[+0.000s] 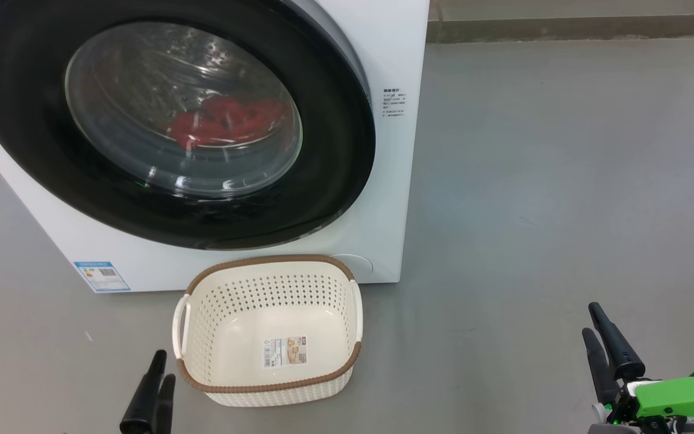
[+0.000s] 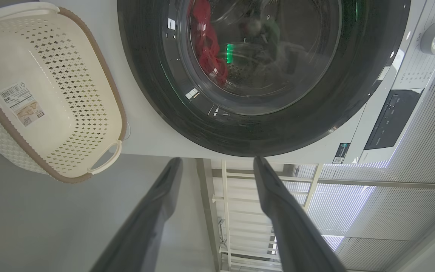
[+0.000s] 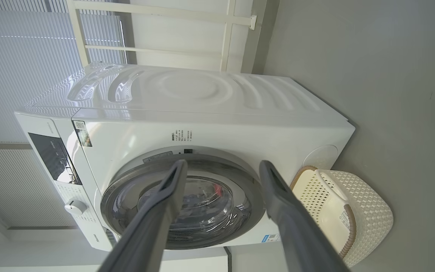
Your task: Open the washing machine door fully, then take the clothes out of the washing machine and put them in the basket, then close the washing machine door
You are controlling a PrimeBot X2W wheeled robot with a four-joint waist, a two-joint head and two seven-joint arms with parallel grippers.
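Note:
The white washing machine [image 1: 392, 181] fills the upper left of the head view. The washing machine door [image 1: 28, 150], a wide black ring around a glass porthole, stands slightly ajar. Red clothes [image 1: 226, 123] show through the glass inside the drum. The cream basket [image 1: 268, 260] with a brown rim stands on the floor just in front of the machine, with nothing but a label sticker inside. My left gripper [image 1: 164, 364] is open, low beside the basket's left handle. My right gripper [image 1: 591, 318] is open, far to the right over bare floor. Both are apart from the door.
Grey floor [image 1: 534, 211] stretches to the right of the machine up to a wall base. The right wrist view shows the machine's dark control panel [image 3: 53, 156] and knob [image 3: 74, 207], with a white frame and blinds behind it.

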